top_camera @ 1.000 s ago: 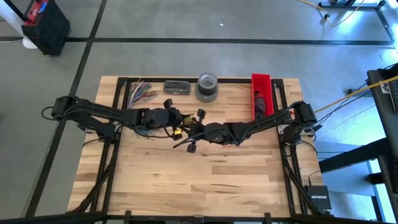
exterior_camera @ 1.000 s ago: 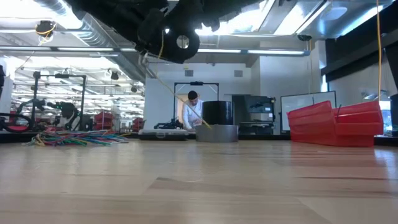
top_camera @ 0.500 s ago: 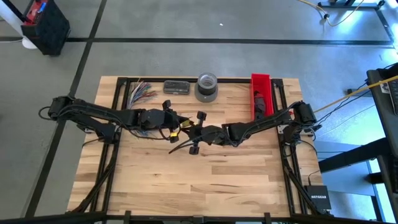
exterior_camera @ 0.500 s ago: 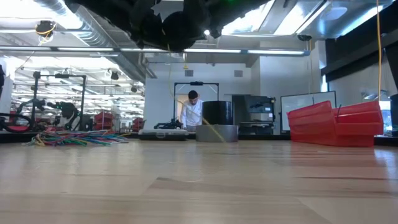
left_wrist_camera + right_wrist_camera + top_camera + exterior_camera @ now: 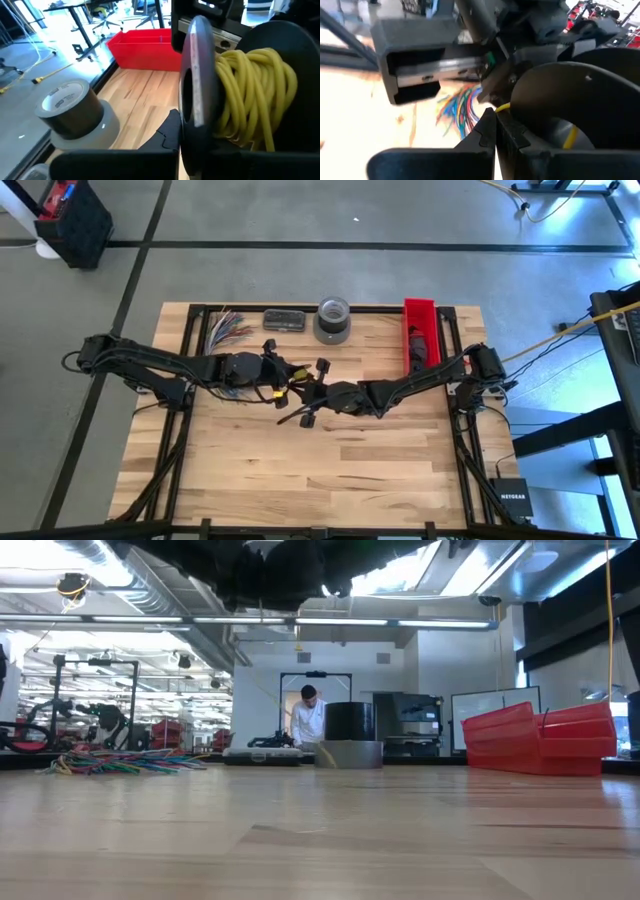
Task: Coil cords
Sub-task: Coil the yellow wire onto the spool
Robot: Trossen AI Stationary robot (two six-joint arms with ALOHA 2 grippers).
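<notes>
A black spool [image 5: 197, 90] with yellow cord [image 5: 250, 95] wound on it hangs above the table's middle, where both arms meet. My left gripper [image 5: 283, 382] is shut at the spool. My right gripper [image 5: 495, 125] is shut on a strand of the yellow cord right beside it, and shows in the high view too [image 5: 310, 391]. A bundle of thin multicoloured cords [image 5: 228, 328] lies loose on the table at the far left, also seen in the low view [image 5: 120, 762]. My left gripper comes at the spool nearly level from the table's left. The spool's disc [image 5: 192, 125] stands right at its fingers and hides the place of contact. The spool hangs clear of the table, disc upright. My right gripper pinches one strand of the yellow cord [image 5: 502, 106] between its two fingertips, coming nearly level from the table's right. The strand runs from the fingertips to the spool [image 5: 570, 100] close by.
A grey tape roll [image 5: 333, 320] and a dark flat box [image 5: 284, 320] sit at the far edge. A red bin [image 5: 420, 335] stands at the far right. Bare wood lies toward the near edge. A person [image 5: 310, 720] stands in the room beyond.
In the low view the spool has risen mostly out of the picture's top. The yellow strand that slanted down toward the tape roll has been drawn in, and only a short piece shows now.
</notes>
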